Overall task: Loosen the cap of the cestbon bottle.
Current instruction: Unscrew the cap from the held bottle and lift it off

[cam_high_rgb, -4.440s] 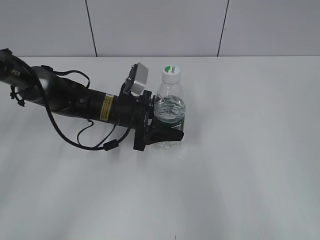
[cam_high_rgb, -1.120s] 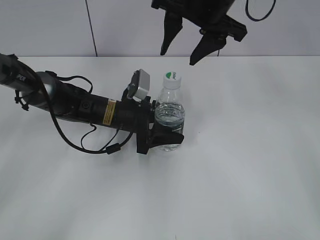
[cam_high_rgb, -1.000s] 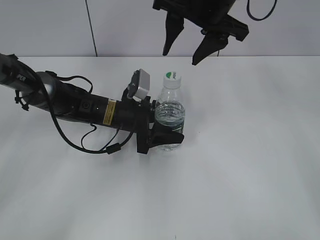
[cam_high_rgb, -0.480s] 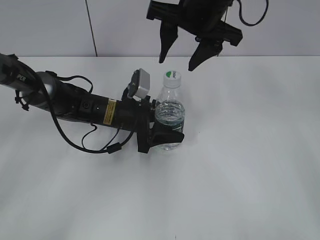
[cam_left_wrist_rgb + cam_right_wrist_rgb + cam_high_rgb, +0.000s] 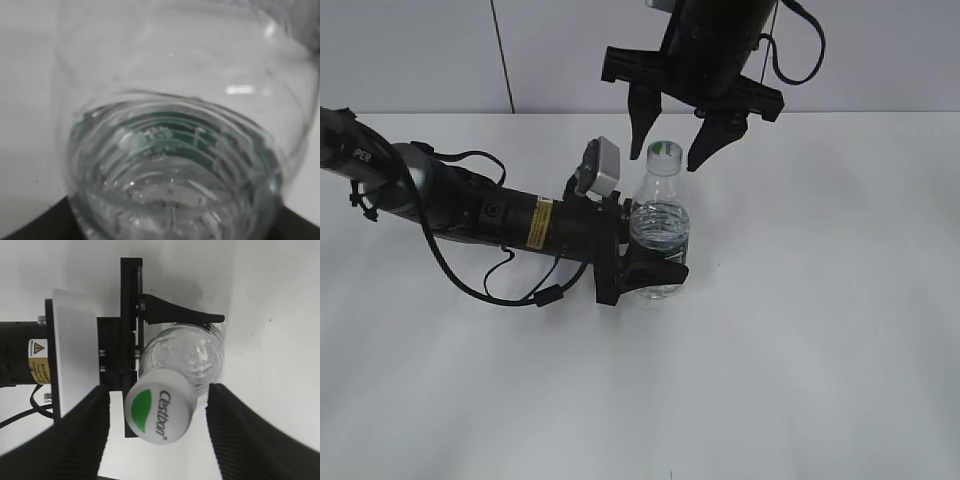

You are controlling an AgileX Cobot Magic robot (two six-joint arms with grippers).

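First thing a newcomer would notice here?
The cestbon bottle, standing mid-table and clamped around its body by the left end effector. Right above it, the right end effector hangs open, its fingers on either side of the cap but not closed on it.

Count: 1 small clear plastic water bottle with a dark green label band [image 5: 658, 228], 1 round white plastic screw cap with a green leaf mark [image 5: 665, 153]. 2 black robot arms, so 2 grippers: left gripper [image 5: 645, 268] and right gripper [image 5: 670, 153]. 1 white table [image 5: 800, 330], 1 small grey box-shaped wrist camera [image 5: 600, 166] visible on the left arm
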